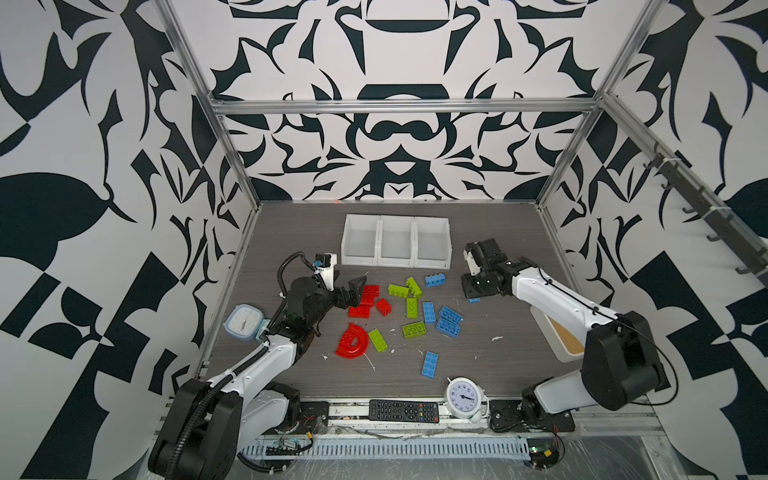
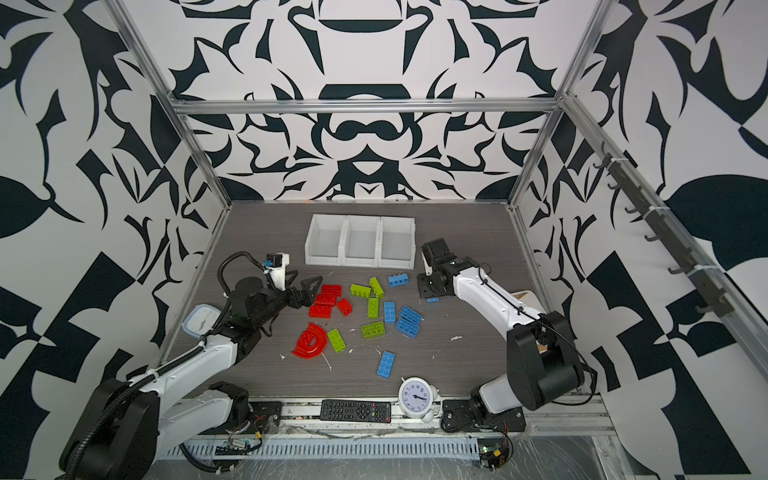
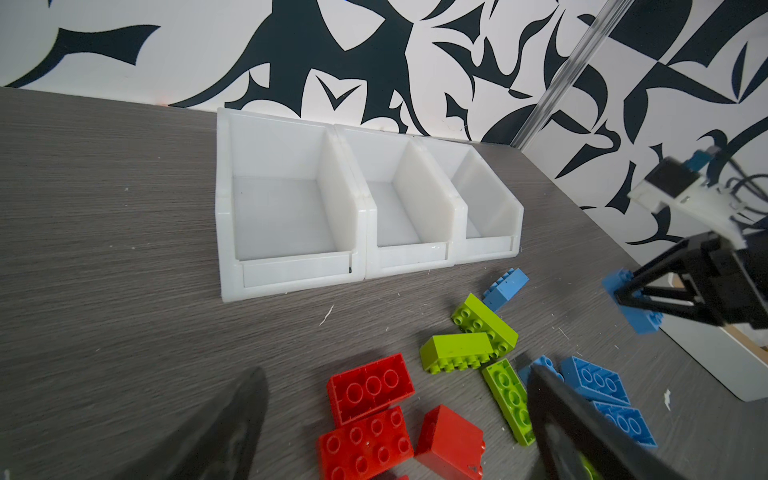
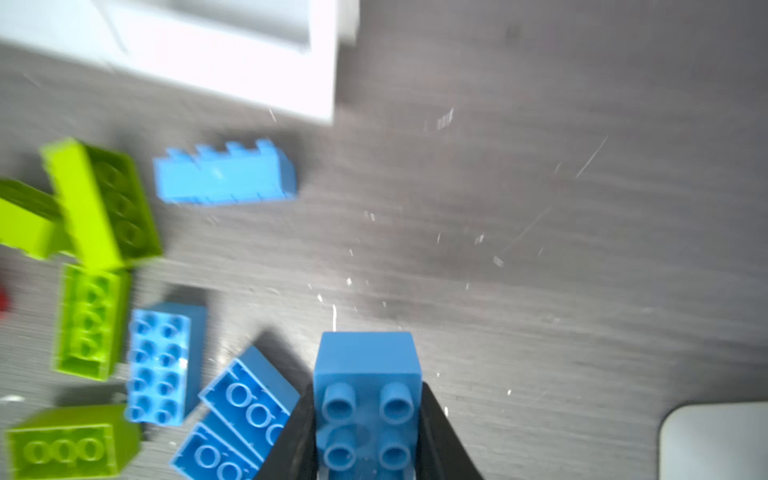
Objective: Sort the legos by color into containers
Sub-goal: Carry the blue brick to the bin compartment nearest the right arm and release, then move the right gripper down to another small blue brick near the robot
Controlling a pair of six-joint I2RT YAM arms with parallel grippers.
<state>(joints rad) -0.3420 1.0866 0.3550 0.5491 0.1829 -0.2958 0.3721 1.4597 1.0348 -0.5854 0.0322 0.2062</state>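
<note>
Right gripper (image 4: 368, 399): clamped on small blue brick (image 4: 365, 365) between its fingertips. Left gripper (image 3: 395, 419): spread wide, gripping nothing, red bricks (image 3: 371, 386) just ahead.

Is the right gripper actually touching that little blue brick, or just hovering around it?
Touching. The right wrist view shows the right gripper with both black fingers pressed against opposite sides of the small blue brick.

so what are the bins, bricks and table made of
Bins: white plastic, slightly translucent, satin finish; moulded rounded rims.
Bricks: hard glossy plastic; moulded studs, light glints on the faces.
Table: probably matte grey wood-look laminate; even streaked grain, though real veneer can't be excluded.
</note>
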